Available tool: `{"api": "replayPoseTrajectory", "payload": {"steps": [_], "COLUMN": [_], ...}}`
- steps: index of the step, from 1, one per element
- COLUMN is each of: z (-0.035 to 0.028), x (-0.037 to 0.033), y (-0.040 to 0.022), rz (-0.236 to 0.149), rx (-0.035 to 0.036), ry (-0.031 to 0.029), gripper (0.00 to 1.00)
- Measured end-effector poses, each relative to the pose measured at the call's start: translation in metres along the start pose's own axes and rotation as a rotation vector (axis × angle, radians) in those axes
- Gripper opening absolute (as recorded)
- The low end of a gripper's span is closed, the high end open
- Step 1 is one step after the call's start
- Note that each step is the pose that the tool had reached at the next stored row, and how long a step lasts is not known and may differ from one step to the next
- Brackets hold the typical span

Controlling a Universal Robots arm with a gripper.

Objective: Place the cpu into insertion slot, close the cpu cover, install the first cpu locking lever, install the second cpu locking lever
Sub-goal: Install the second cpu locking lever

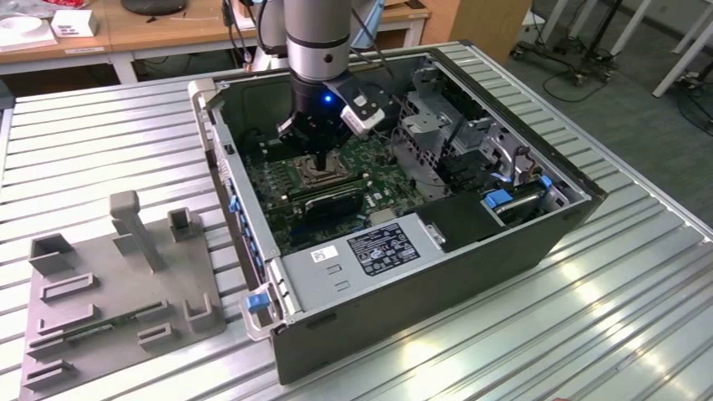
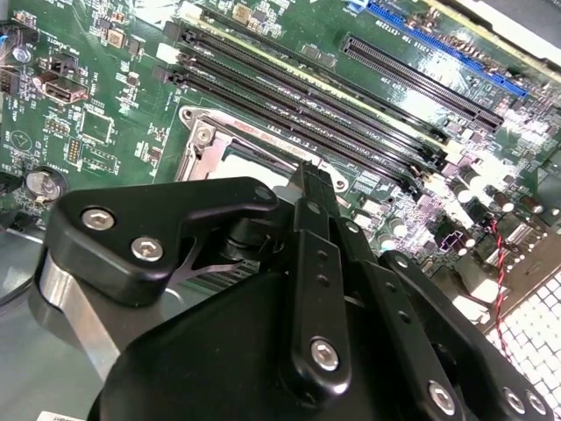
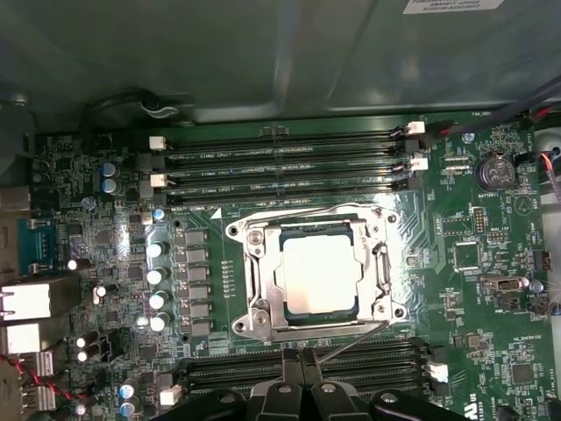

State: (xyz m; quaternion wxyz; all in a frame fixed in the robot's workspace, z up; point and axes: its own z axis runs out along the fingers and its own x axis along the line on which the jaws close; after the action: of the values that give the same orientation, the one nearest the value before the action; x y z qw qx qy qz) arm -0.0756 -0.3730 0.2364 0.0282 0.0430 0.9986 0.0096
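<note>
Open PC case (image 1: pixel 535 242) lies on its side on a ribbed metal table (image 1: pixel 100 150); green motherboard (image 3: pixel 491 351) faces up inside. A grey fixture tray (image 1: pixel 112 292) stands on the table at the exterior view's left, well apart from the case.

Arm (image 1: pixel 317 42) comes straight down into the case, gripper (image 1: pixel 323 163) low over the socket area.

First wrist view: cpu (image 3: pixel 316 274), silvery-beige top, sits square inside the insertion slot (image 3: pixel 254 232). The cpu cover (image 3: pixel 267 303) lies flat around it, chip showing through the cut-out centre. So placement and cover closing read as done.

A thin wire locking lever (image 3: pixel 351 338) runs slanted off the socket's corner toward the near memory slots (image 3: pixel 307 364); it looks lifted, not latched. A second lever (image 3: pixel 383 263) lies along the socket's side; whether it is hooked home, cannot tell.

Claw state: fingers (image 3: pixel 298 373) closed tight together, tips pressed into one narrow point, holding nothing. That point sits just beside the slanted lever, at the socket's edge. In the second wrist view the fingertips (image 2: pixel 308 180) stand at the socket frame's rim.

Judgement: step in hand is the first locking lever, closed fingers used as a pusher. Next move calls for catching the thin wire, pressing it down and sliding it sideways under its hook; the wire could slip off the tip.
</note>
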Motion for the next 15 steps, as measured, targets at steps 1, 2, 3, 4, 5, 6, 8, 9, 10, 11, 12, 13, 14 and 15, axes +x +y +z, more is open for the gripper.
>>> {"api": "replayPoseTrajectory", "payload": {"steps": [1, 2, 3, 4, 5, 6, 8, 9, 10, 11, 12, 13, 14, 15], "z": [0.0004, 0.0007, 0.0011, 0.0016, 0.002, 0.0024, 0.0033, 0.0038, 0.0044, 0.005, 0.0055, 0.0061, 0.0067, 0.0073], "x": [0.0003, 0.0007, 0.0013, 0.0019, 0.0024, 0.0029, 0.0038, 0.0044, 0.005, 0.0057, 0.0064, 0.0071, 0.0079, 0.0086], "y": [0.0, -0.0001, -0.0002, -0.0002, -0.0003, -0.0003, -0.0004, -0.0004, -0.0005, -0.0006, -0.0007, -0.0007, -0.0008, -0.0009], "rz": [0.0, 0.0, 0.0, 0.0, 0.0, 0.0, 0.0, 0.0, 0.0, 0.0, 0.0, 0.0, 0.0, 0.0], "rx": [-0.0002, 0.0, 0.0001, 0.0001, 0.0001, 0.0001, 0.0, 0.0, 0.0, 0.0001, 0.0001, 0.0001, 0.0001, 0.0001], "ry": [-0.0001, 0.0, 0.0001, 0.0001, 0.0, 0.0001, 0.0, 0.0, 0.0, 0.0001, 0.0001, 0.0001, 0.0, 0.0001], "gripper": [0.11, 0.11, 0.11, 0.11, 0.11, 0.11, 0.11, 0.11, 0.11, 0.11, 0.11, 0.11, 0.11, 0.11]}}
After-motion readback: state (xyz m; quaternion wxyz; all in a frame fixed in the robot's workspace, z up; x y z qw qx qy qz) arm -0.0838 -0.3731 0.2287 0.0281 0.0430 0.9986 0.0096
